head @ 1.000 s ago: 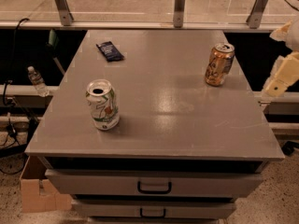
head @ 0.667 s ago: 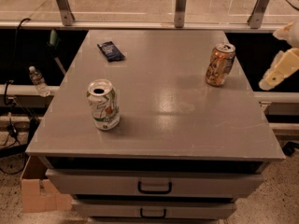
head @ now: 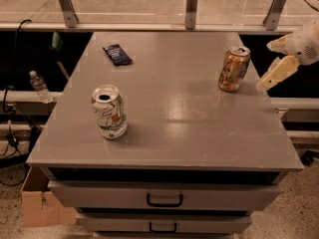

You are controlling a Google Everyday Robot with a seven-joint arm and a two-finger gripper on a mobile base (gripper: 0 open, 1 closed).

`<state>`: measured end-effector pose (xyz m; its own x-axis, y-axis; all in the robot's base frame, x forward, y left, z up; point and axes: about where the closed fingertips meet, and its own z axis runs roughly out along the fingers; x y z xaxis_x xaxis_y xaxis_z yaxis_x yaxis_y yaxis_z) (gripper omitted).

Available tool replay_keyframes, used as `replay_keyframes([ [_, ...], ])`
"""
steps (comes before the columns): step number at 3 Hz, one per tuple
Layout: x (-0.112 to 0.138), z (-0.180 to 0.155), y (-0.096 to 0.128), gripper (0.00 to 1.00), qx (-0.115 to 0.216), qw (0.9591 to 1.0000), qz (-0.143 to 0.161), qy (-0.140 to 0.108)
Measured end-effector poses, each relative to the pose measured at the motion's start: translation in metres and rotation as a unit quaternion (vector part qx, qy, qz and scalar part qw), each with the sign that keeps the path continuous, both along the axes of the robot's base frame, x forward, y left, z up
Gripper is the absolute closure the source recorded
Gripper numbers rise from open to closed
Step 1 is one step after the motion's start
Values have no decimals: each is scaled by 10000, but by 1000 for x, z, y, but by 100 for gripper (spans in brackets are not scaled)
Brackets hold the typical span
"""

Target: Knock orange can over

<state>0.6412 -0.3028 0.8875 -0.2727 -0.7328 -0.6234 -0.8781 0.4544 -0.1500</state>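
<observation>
Spreading well apart, the jaws of the gripper (head: 266, 66) hold nothing: one pale finger juts toward 9 o'clock higher up, the other slants down toward 8 o'clock, with open space between them. The gripper hangs at the table's 3 o'clock edge, its lower fingertip just over the rim, and the rest of the arm runs out of the camera view at 2 o'clock.

Just beside the fingertips, at 9 o'clock from them, the orange can (head: 234, 68) stands upright on the grey table (head: 199, 133), near the table's 2 o'clock corner. A narrow strip of bare tabletop separates the can from the nearest fingertip, so the two are near but apart. The can's silver top faces up and its dark label markings face the camera.

Well apart from it, toward 8 o'clock across the table, a white can (head: 110, 112) with green and red markings stands upright, its opened top showing a dark mouth. At the table's 11 o'clock part a dark blue packet (head: 117, 54) lies flat.

Below the tabletop's front edge sit two drawers, the upper drawer (head: 164, 195) with a dark handle at its middle. On the floor at 7 o'clock from the table is a cardboard box (head: 40, 203), and at 9 o'clock a clear water bottle (head: 39, 86) stands on a low ledge.
</observation>
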Motion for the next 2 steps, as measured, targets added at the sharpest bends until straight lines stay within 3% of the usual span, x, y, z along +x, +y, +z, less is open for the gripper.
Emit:
replay_keyframes([
  [1,-4,-4,29,0,617,9975,327,73],
  [2,-18,-9,63,0,947,9928,713,175],
])
